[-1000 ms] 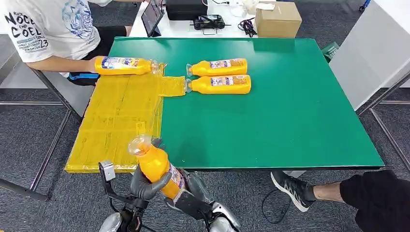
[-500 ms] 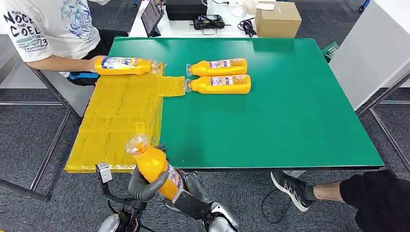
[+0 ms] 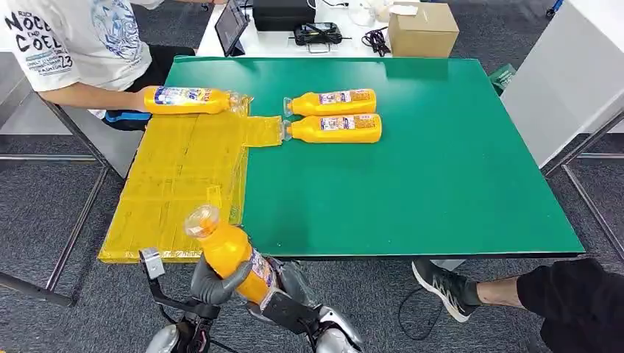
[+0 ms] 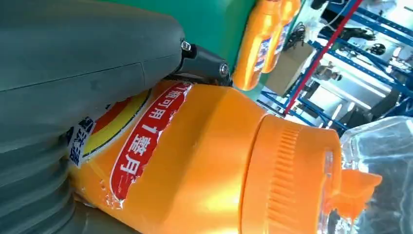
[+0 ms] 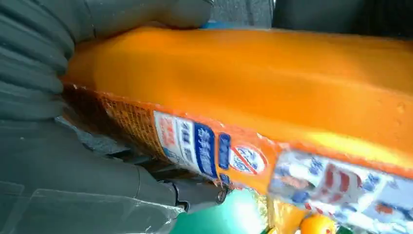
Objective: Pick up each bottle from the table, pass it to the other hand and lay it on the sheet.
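Observation:
An orange bottle with a clear cap hangs tilted below the table's near edge, cap toward the yellow sheet. My left hand wraps around its middle, and its thumb lies over the label in the left wrist view, bottle, hand. My right hand holds the bottle's base end; the right wrist view shows its fingers curled around the body. Two more orange bottles lie side by side on the green table.
A person at the far left holds another orange bottle lying on the sheet's far edge. A cardboard box and electronics sit on a white desk behind. A second person's leg and shoe are on the floor at right.
The held bottle and both my hands have drifted a little to the left along the table's near edge. The other bottles and the person's hand have stayed put.

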You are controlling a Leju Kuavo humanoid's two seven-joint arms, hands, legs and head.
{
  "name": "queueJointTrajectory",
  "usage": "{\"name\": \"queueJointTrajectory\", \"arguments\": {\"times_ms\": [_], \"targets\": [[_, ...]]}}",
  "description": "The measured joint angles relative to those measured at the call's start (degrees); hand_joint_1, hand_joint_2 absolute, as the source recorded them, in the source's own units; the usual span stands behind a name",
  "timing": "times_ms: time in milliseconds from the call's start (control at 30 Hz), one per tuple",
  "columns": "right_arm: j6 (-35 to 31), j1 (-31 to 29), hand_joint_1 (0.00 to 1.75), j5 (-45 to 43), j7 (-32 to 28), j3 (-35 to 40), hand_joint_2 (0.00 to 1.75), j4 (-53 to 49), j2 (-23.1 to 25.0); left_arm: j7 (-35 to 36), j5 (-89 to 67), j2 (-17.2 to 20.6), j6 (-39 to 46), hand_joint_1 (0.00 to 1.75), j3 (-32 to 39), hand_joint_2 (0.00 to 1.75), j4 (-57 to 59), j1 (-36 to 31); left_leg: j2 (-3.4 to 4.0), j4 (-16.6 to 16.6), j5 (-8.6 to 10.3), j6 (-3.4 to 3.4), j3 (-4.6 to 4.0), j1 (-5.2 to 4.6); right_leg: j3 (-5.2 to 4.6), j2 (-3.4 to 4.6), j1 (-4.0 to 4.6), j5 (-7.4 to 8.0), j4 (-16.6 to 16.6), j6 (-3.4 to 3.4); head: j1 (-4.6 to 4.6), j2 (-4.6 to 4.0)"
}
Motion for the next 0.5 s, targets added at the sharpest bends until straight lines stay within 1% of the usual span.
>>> {"name": "queueJointTrajectory", "arguments": {"times_ms": [133,267,333,500], "targets": [[-1.1,0.2,0.00,-0.3,1.7,0.0,0.00,-0.7,0.0,-1.2,-4.8,-0.4,3.6,1.75,0.4,1.75,-1.9,-0.8,0.00,0.0,0.00,0.00,-0.01,0.00,0.01,0.00,0.00,0.00,0.0,0.00,0.02,0.00],[-1.2,0.9,0.00,-0.3,3.0,-0.5,0.00,-3.6,-0.1,-1.7,-9.8,-1.0,6.8,1.75,2.0,1.75,-4.3,-2.1,-0.01,0.0,0.00,0.00,-0.01,0.00,0.01,0.00,0.00,0.00,0.0,0.00,0.04,0.00],[-0.7,1.7,0.00,-0.8,3.1,-1.3,0.00,-6.6,-0.2,-1.7,-12.3,-1.8,8.9,1.75,3.3,1.75,-5.3,-2.6,-0.02,0.0,0.02,0.00,-0.01,0.00,0.01,0.00,0.00,0.01,0.0,0.00,0.04,0.00],[3.6,4.3,0.00,-2.5,4.2,-4.7,0.00,-16.9,-0.3,-1.9,-23.3,-3.0,16.2,1.75,9.1,1.75,-7.6,-6.4,-0.04,0.0,0.04,0.00,-0.01,0.02,0.01,-0.01,0.01,0.01,0.0,0.00,0.02,0.00]]}}
